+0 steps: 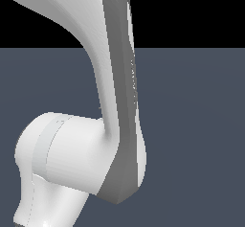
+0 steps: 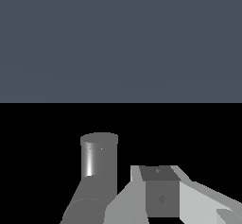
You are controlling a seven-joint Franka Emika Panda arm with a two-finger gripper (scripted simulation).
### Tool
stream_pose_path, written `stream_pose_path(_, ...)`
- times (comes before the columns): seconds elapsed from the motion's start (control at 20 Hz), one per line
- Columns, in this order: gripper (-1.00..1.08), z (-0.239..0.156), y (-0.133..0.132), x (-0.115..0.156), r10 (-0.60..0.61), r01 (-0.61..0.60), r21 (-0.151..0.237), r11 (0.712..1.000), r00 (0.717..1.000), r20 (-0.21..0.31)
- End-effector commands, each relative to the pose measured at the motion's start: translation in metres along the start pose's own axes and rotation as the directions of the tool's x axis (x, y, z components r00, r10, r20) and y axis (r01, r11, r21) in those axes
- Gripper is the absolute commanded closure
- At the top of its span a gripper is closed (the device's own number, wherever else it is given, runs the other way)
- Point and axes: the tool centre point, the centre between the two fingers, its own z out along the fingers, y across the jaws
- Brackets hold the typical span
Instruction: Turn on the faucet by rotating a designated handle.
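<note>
In the exterior view only my white and grey arm (image 1: pixel 112 140) shows, close to the camera; the faucet, the handle and the gripper are hidden behind it or out of view. In the wrist view a short upright grey cylinder (image 2: pixel 99 158) of the faucet stands beside my gripper (image 2: pixel 160 197). A second grey tube (image 2: pixel 85 205) runs from its foot toward the camera; I cannot tell whether it is the handle. The arched spout is out of view. One finger (image 2: pixel 203 203) lies close beside the cylinder, and contact is not visible. The jaws' gap does not show.
A flat blue-grey floor (image 1: pixel 201 125) fills the scene below a black background. The same floor (image 2: pixel 121 38) shows in the wrist view. No other objects are in view.
</note>
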Motion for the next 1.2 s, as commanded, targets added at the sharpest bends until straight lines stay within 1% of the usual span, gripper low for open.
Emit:
stream_pose_path(0.0,1.08,0.0,0.0,0.0,0.0,0.0,0.0,1.0,1.0,0.0)
stream_pose_path(0.1,1.08,0.0,0.0,0.0,0.0,0.0,0.0,1.0,1.0,0.0)
stream_pose_path(0.7,1.08,0.0,0.014,-0.041,0.0,0.0,0.0,1.0,1.0,0.0)
stream_pose_path(0.75,1.08,0.0,0.014,-0.041,0.0,0.0,0.0,1.0,1.0,0.0)
stream_pose_path(0.8,1.08,0.0,0.009,-0.032,-0.003,0.003,0.007,1.0,1.0,-0.013)
stream_pose_path(1.15,1.08,0.0,0.002,-0.055,-0.002,0.002,0.004,1.0,1.0,-0.007)
